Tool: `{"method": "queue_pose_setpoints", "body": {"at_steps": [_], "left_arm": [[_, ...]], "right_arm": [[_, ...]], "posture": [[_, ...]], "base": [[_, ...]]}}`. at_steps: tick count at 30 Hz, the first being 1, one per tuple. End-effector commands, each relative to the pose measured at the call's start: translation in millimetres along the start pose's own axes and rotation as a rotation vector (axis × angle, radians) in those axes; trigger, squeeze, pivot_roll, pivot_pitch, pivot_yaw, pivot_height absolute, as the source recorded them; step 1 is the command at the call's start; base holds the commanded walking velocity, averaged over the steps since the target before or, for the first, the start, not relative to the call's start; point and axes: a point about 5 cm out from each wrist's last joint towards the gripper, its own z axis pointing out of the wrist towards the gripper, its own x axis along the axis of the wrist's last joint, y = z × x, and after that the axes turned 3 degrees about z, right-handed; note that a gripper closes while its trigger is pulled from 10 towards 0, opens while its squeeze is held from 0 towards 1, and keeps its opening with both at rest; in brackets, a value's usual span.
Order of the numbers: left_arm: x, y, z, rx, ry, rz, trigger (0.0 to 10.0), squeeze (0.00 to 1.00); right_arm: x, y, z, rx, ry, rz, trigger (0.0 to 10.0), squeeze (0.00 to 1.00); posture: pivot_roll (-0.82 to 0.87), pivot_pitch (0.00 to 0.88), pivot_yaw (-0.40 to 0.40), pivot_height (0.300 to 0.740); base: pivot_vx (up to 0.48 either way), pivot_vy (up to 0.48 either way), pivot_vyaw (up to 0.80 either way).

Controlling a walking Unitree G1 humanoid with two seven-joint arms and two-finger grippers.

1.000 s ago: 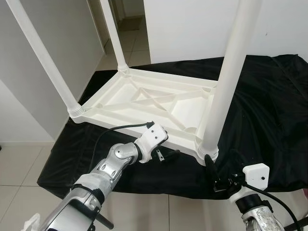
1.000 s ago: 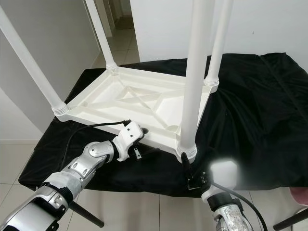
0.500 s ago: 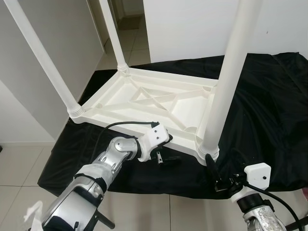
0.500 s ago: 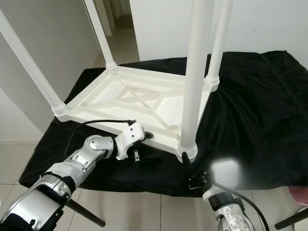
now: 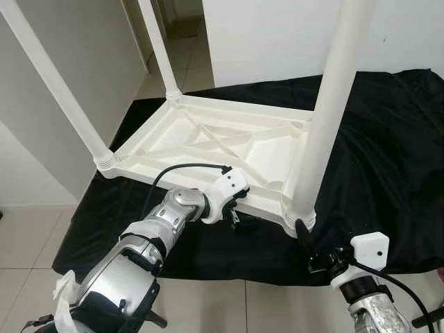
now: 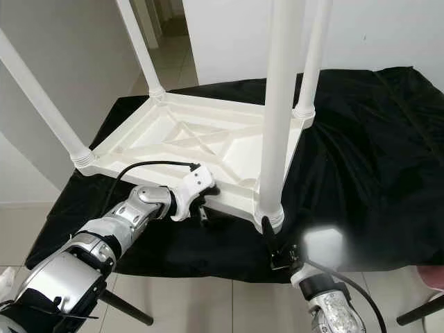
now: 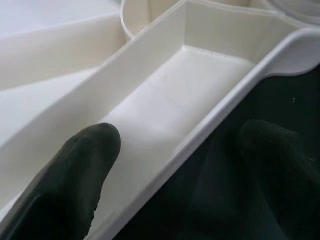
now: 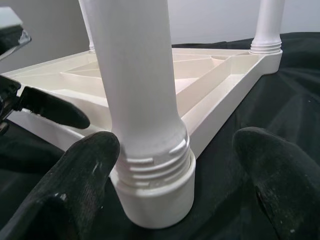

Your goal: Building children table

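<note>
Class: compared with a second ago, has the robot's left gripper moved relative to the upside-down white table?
Yes. The left gripper has moved in to the table's near rim, its open fingers now straddling that edge.

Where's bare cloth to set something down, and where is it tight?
Free: black cloth right of the upturned table top. Tight: near edge, where the left gripper straddles the rim and the right gripper flanks the near leg.

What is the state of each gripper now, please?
Left gripper: open, its fingers astride the tabletop rim, holding nothing.
Right gripper: open, its fingers either side of the near table leg, not clamped.
</note>
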Motion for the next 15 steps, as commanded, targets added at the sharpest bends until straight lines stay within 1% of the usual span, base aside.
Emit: {"method": "queue_pose_setpoints", "body": {"at_steps": [1, 2, 4, 7, 15], "left_arm": [[-12.6, -14.2, -9.9, 0.199, -0.092, 0.017, 10.0, 0.0], [-12.6, -14.2, -9.9, 0.199, -0.092, 0.017, 10.0, 0.0], [-19.6, -21.1, -17.8, 0.242, -0.156, 0.012, 10.0, 0.0], [-25.1, -25.8, -26.4, 0.251, -0.197, 0.008, 10.0, 0.0], [-30.0, -27.8, -34.9, 0.219, -0.213, -0.002, 10.0, 0.0]], "right_arm": [[-3.1, -3.4, 2.1, 0.01, -0.011, 0.0, 10.0, 0.0], [-3.1, -3.4, 2.1, 0.01, -0.011, 0.0, 10.0, 0.0], [-2.5, -2.4, 4.2, 0.01, -0.008, -0.004, 10.0, 0.0], [-2.6, -1.8, 5.1, 0.008, -0.007, -0.004, 10.0, 0.0], [-3.3, -2.5, 5.6, 0.01, -0.007, -0.003, 10.0, 0.0]], "posture": [[-0.2, 0.061, 0.171, 0.74], [-0.2, 0.061, 0.171, 0.74], [-0.2, 0.065, 0.172, 0.74], [-0.2, 0.068, 0.173, 0.74], [-0.19, 0.07, 0.174, 0.74]], "base": [[0.0, 0.0, 0.0], [0.0, 0.0, 0.0], [0.0, 0.0, 0.0], [0.0, 0.0, 0.0], [0.0, 0.0, 0.0]]}}
